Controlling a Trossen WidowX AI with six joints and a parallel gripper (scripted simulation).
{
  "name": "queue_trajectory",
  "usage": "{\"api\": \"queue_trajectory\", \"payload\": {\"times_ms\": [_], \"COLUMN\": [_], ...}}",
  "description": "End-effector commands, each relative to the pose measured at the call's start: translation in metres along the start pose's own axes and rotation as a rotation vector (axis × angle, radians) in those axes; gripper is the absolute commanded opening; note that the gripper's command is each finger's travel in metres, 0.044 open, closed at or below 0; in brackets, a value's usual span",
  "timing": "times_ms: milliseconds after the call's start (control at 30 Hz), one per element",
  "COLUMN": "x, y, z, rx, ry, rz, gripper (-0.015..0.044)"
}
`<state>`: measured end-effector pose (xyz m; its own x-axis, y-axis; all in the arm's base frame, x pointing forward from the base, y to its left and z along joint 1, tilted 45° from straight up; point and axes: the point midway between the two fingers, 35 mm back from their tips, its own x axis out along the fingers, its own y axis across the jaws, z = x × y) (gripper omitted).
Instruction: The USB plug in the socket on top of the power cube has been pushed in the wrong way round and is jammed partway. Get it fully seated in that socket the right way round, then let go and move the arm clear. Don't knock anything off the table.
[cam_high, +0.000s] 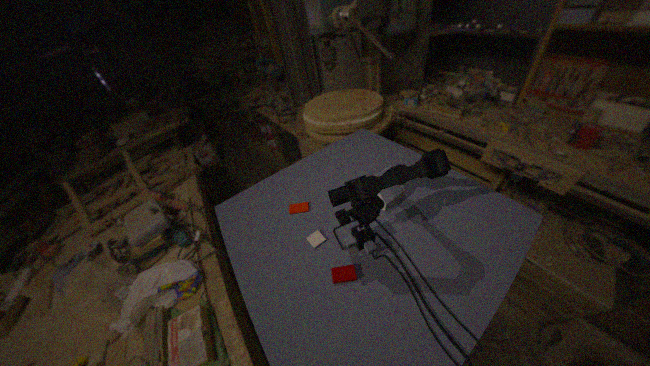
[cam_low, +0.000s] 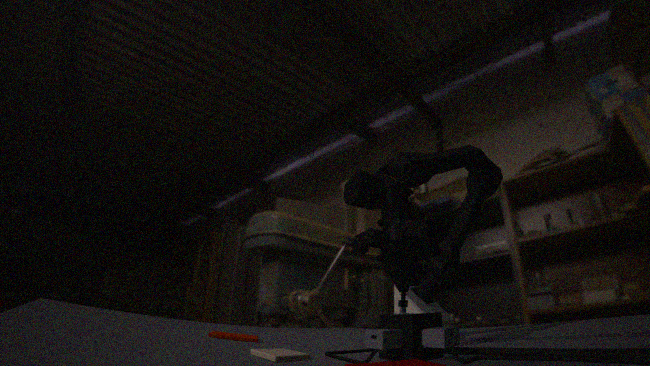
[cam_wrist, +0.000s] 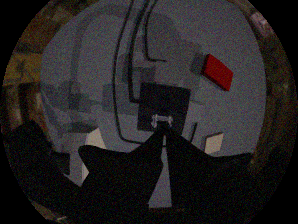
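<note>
My gripper (cam_low: 404, 294) (cam_wrist: 164, 131) points down over the power cube (cam_low: 411, 320) (cam_wrist: 165, 97) and is shut on the small dark USB plug (cam_low: 403, 303). The plug stands upright under the fingertips, close above the cube's dark top, with a thin, paler part below it. Whether its tip is inside the socket cannot be told. In the wrist view a small pale metal outline shows just beyond the fingertips on the cube's top; which way round the plug is turned is too dark to tell. In the top view the arm largely hides cube and plug.
Dark cables (cam_high: 415, 280) (cam_wrist: 116, 75) run from the cube across the table (cam_high: 280, 280). A red block (cam_high: 344, 274) (cam_wrist: 218, 72), a pale square tile (cam_high: 316, 238) (cam_low: 280, 355) (cam_wrist: 215, 143) and an orange block (cam_high: 299, 208) (cam_low: 234, 336) lie near the cube. A whitish object (cam_wrist: 95, 137) stands behind the gripper.
</note>
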<state>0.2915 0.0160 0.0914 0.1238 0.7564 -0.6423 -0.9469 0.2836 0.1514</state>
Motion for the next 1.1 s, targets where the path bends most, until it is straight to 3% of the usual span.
{"api": "queue_trajectory", "payload": {"times_ms": [0, 1067], "x": [0.0012, 0.0051], "y": [0.0004, 0.0004], "z": [-0.0002, -0.0005], "rx": [0.006, 0.006], "ry": [-0.003, -0.003], "rz": [0.001, 0.001], "gripper": [0.0000, 0.0000]}}
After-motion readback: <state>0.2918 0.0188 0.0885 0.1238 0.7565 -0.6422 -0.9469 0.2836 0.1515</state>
